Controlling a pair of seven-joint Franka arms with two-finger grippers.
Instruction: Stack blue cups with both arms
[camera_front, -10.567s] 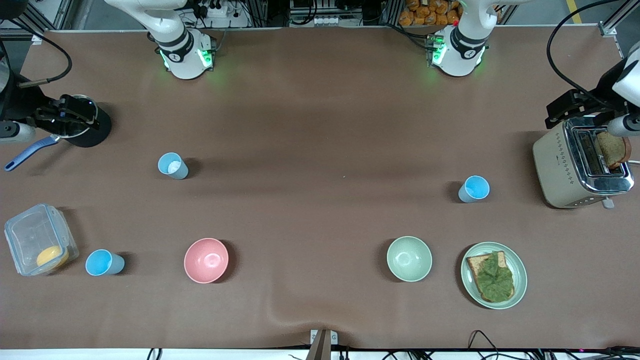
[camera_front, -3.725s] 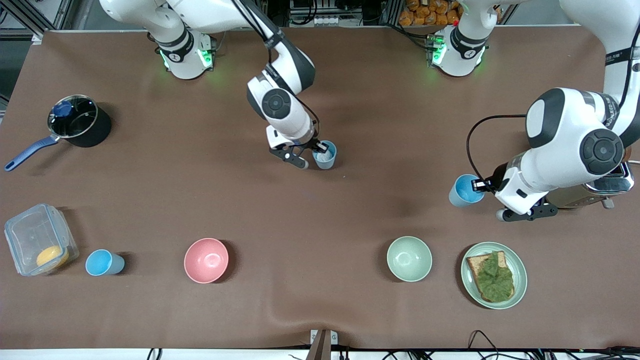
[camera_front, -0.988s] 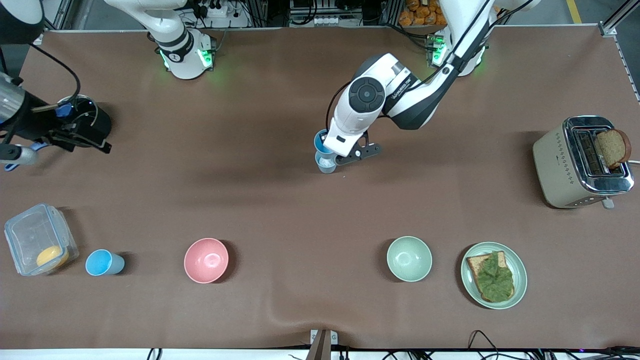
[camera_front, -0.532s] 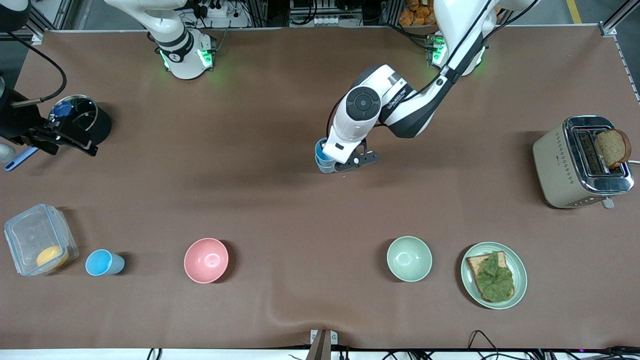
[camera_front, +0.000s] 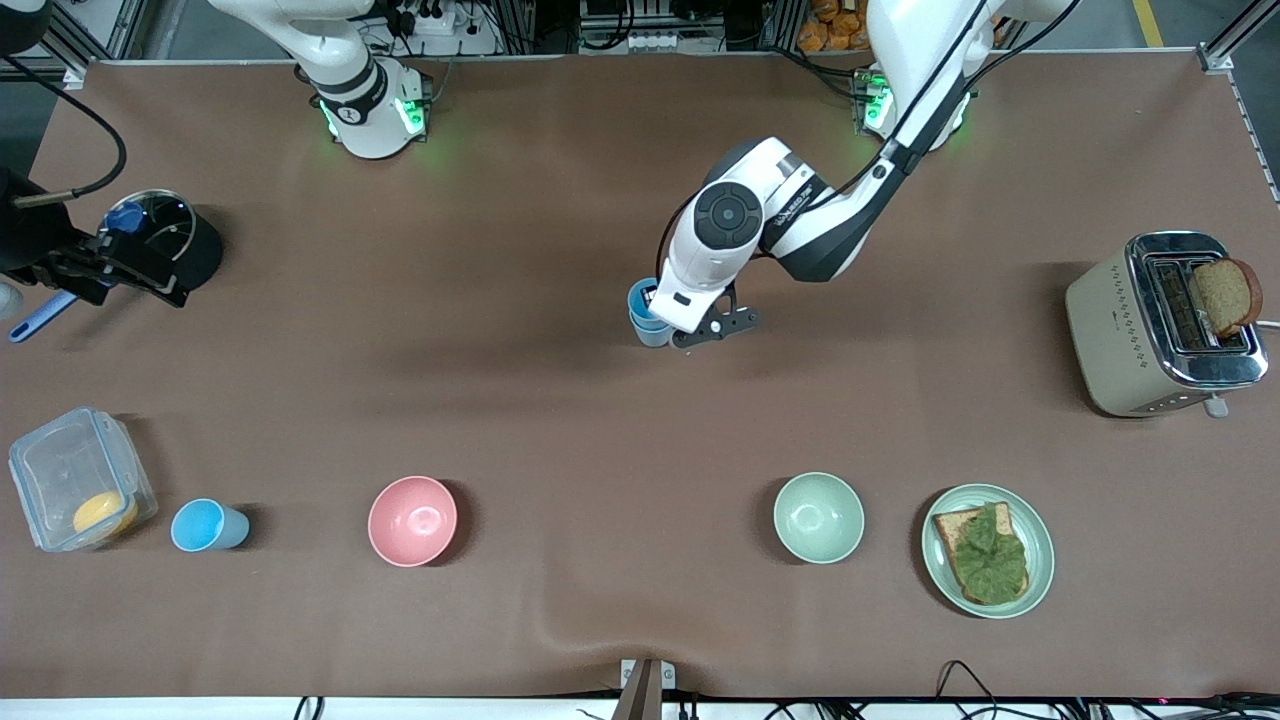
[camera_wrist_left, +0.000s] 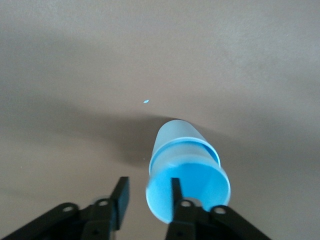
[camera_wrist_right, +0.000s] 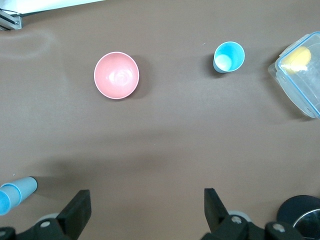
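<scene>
Brown table (camera_front: 560, 420) carrying cups, bowls and kitchenware.
Lying on it: stacked blue cups (camera_front: 646, 314) mid-table; single blue cup (camera_front: 207, 526), pink bowl (camera_front: 412, 520), green bowl (camera_front: 818, 517), plate (camera_front: 936, 570), container (camera_front: 78, 478), pot (camera_front: 185, 255), toaster (camera_front: 1125, 340).

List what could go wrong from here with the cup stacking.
1. One finger of the open left gripper sits inside the top cup; lifting out could snag the rim and tip the stack.
2. The third cup stands beside the clear container; the right gripper may bump it.
</scene>
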